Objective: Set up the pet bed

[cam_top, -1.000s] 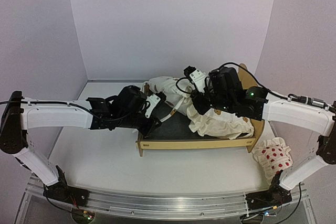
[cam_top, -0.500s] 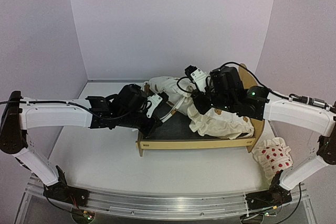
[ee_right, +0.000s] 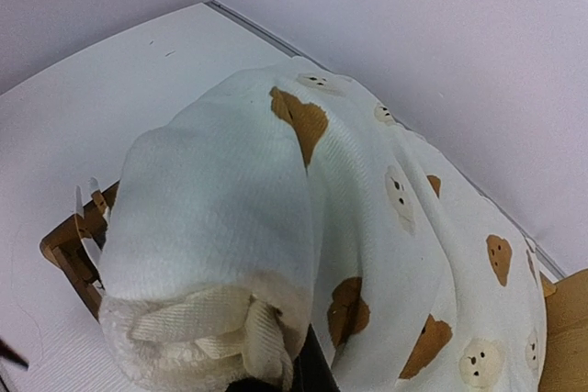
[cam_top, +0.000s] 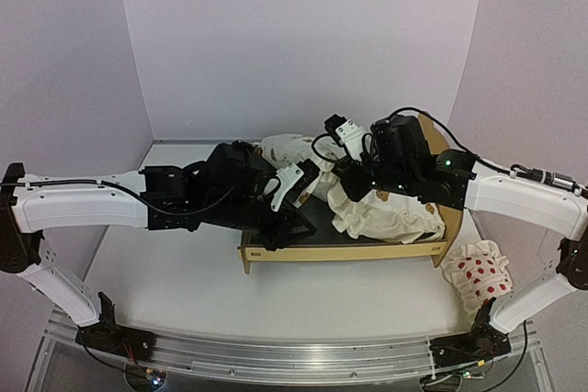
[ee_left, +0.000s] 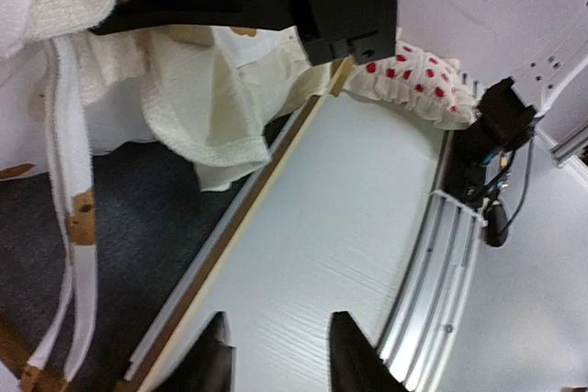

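Pet bed (cam_top: 367, 252) at table (cam_top: 184, 282) centre, headboard (cam_top: 424, 126) to right. Right gripper (cam_top: 340, 185) clamped on bunched cushion (cam_top: 390, 213), part draped on felt base (ee_left: 37, 254). Left gripper (ee_left: 276, 355) half open, empty, over near rail (ee_left: 239, 227). Pinch loose left edge, spread cushion flat, avoid pushing frame

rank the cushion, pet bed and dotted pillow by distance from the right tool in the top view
1. cushion, gripped in the right tool
2. pet bed, just beneath it
3. dotted pillow, on the table past the bed's right end
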Robot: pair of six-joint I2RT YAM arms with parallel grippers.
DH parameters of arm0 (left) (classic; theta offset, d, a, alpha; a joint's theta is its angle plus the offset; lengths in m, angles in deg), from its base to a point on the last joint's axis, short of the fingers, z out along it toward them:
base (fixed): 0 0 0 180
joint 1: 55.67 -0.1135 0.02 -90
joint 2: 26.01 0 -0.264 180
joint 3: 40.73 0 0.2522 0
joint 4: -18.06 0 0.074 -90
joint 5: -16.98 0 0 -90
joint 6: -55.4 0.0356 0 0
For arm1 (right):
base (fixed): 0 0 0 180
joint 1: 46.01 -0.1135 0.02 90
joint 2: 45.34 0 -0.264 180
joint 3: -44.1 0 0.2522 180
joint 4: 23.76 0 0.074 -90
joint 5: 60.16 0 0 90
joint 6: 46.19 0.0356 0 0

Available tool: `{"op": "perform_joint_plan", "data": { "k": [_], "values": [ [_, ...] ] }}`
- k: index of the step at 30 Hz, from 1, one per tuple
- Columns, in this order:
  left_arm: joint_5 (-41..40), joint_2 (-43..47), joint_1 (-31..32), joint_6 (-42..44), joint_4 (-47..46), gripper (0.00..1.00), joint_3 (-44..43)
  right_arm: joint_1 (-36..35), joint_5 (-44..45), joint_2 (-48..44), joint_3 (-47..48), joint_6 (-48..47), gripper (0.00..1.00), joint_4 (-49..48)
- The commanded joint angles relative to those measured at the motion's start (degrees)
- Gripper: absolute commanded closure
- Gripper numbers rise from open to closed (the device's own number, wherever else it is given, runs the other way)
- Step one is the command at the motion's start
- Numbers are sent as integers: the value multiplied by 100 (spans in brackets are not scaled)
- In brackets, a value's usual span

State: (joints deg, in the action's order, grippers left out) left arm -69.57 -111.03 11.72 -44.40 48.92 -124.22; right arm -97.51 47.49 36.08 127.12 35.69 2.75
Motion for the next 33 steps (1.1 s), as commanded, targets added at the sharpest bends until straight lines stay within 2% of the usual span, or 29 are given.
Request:
{"op": "perform_joint_plan", "data": {
  "k": [1, 3, 7, 13, 22, 24, 27, 30, 33],
  "values": [
    [-1729, 161, 1, -23, 227, 41, 100, 35, -170, -267, 236, 179, 100, 77],
    [-2163, 43, -6, 158, 94, 37, 271, 35, -178, -255, 245, 190, 100, 95],
    [-2510, -337, -16, 391, -88, 38, 306, 35, -189, -241, 259, 201, 100, 105],
    [-2811, -959, -19, 508, 92, 54, -31, 35, -229, -211, 306, 222, 100, 133],
    [-3044, -1161, -16, 483, 125, 75, -73, 35, -241, -157, 316, 210, 100, 141],
    [-3186, -1189, -20, 480, 144, 75, -84, 35, -245, -145, 321, 213, 100, 141],
    [-3360, -1218, -16, 467, 163, 57, -94, 35, -260, -135, 327, 213, 100, 141],
    [-3411, -1269, -35, 488, 172, 54, -85, 35, -266, -135, 335, 221, 100, 147],
    [-3387, -1333, -75, 496, 150, 55, -42, 35, -278, -135, 343, 226, 100, 149]
  ]
}}
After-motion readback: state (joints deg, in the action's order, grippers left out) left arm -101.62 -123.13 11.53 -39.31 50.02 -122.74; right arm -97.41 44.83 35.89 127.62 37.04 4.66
